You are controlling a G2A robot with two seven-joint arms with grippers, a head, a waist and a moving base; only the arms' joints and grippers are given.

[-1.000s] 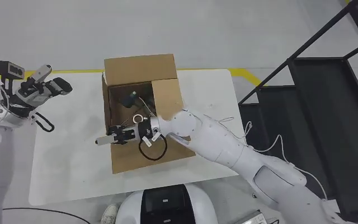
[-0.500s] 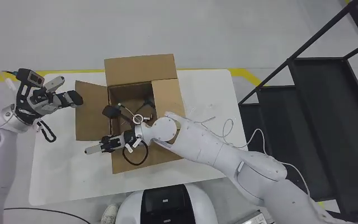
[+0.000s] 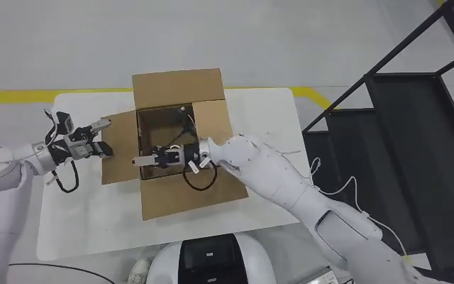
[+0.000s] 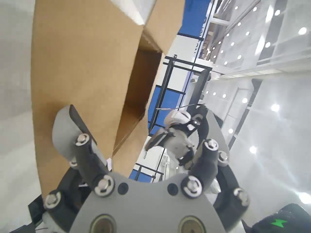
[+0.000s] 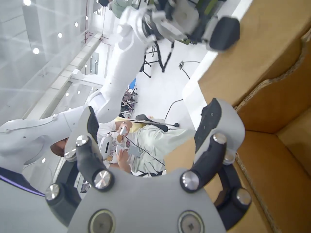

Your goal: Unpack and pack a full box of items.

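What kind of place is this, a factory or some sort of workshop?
Most likely a robotics test hall or lab. A yellow floor line runs behind the white table, black metal stairs stand beside it, and rows of ceiling lights sit high overhead.

1. the right arm (image 3: 284, 181) wears smooth, rounded white shells, and a thin white cable (image 3: 333, 186) runs loosely along it.
2. a black cable loop (image 3: 198, 189) hangs at its wrist.
3. the left arm (image 3: 18, 162) is white too, with a dark wrist and a black loop (image 3: 57, 186) of its own.
4. the left gripper (image 4: 136, 122) and right gripper (image 5: 151, 120) match: curved grey fingers (image 5: 230, 122) faced with black pads (image 5: 206, 122), black links, silver screws and a grey base plate.
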